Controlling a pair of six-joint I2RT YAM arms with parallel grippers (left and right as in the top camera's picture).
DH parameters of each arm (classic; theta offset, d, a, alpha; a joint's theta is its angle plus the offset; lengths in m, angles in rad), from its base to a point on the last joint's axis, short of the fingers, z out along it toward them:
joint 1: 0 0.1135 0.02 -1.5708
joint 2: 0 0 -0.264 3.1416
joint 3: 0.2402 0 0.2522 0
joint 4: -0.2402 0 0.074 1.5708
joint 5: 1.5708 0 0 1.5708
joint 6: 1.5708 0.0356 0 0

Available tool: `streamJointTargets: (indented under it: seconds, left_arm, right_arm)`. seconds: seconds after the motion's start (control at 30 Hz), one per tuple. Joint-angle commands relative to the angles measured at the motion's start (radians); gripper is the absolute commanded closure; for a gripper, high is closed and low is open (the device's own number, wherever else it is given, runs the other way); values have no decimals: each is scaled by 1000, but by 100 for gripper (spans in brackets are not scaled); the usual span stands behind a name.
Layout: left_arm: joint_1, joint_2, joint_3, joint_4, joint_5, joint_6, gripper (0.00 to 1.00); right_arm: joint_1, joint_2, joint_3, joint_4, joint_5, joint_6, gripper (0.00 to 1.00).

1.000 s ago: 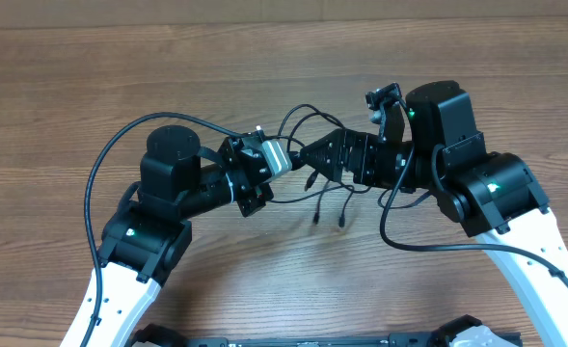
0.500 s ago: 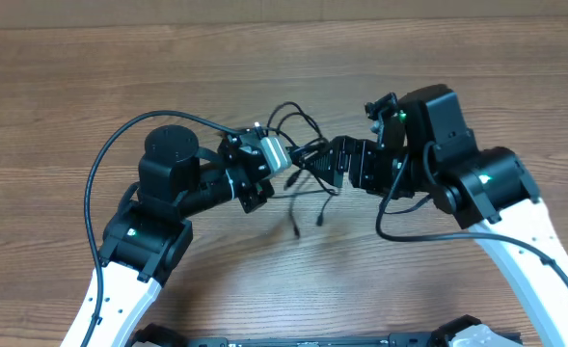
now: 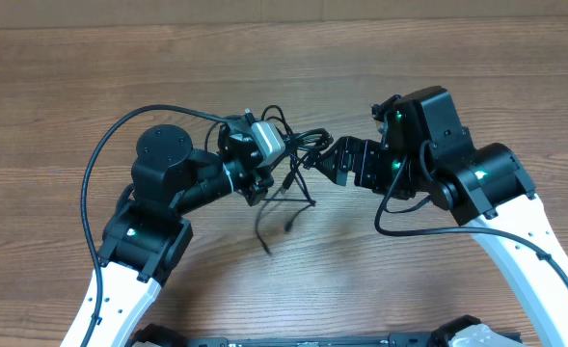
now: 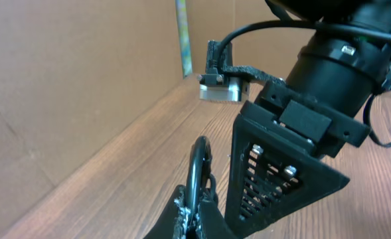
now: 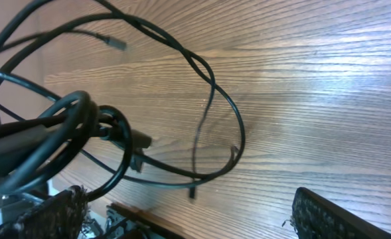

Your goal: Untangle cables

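No legible text, label or number in view.

Colour reference: work area
You see black cables (image 3: 298, 156) held above a brown wood-grain table (image 3: 476, 77); the arms' lower links (image 3: 105, 304) are white, the joints (image 3: 163, 154) black, each showing a green indicator light (image 3: 483, 176).

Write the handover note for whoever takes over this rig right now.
Left claw: shut on the cables, bundle held between the two arms.
Right claw: open, right at the tangle, gripping nothing.
Cables: one knotted clump at the left claw, with loops and loose ends trailing toward the table.
Done: bundle gripped.
Left: probably close the right claw on one strand, pull it free, repeat. No cable is separated yet.
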Motion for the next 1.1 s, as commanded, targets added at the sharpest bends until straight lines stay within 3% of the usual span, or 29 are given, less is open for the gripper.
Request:
streamJointTargets:
  seconds: [0.0,0.37,0.63,1.07]
  left_arm:
    - [-7,-14,13,31,29,-81,96]
    - [-7,-14,13,39,27,-148,96]
    - [-6,-14,13,-4,-9,-198,96]
    - [-6,-14,13,-33,20,-290,96]
  right_arm:
    - [3,7,13,1,33,0,4]
    - [3,7,13,5,31,0,4]
    - [3,6,13,158,-185,0,4]
    - [3,6,13,203,-148,1,4]
